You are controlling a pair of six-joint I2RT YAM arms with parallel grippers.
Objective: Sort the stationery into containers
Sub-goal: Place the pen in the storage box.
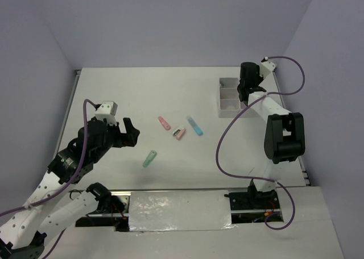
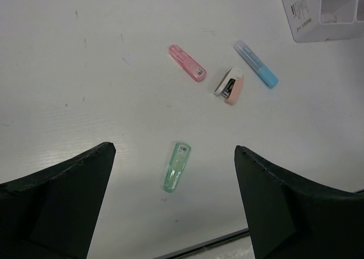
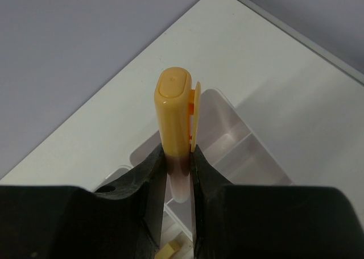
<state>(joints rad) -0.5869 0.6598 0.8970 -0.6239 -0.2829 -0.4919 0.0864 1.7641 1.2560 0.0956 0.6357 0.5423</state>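
Observation:
My right gripper (image 1: pixel 248 90) hovers over the translucent white divided box (image 1: pixel 229 101) at the far right, shut on an orange stick (image 3: pixel 176 114) that it holds upright between its fingers (image 3: pixel 178 157). Compartments of the box (image 3: pixel 250 135) lie below it, and a tan block (image 3: pixel 168 252) sits in one. My left gripper (image 1: pixel 128 132) is open and empty above the table (image 2: pixel 174 150). A green stick (image 2: pixel 177 167) lies just beyond its fingertips, also seen from above (image 1: pixel 149 158). A pink stick (image 2: pixel 187 62), a peach and white piece (image 2: pixel 230 85) and a blue stick (image 2: pixel 256 72) lie further on.
The pink stick (image 1: pixel 164 122), the peach piece (image 1: pixel 179 134) and the blue stick (image 1: pixel 194 125) lie together mid-table. The box corner (image 2: pixel 318 17) shows at the top right of the left wrist view. A purple cable (image 1: pixel 223 140) loops beside the right arm.

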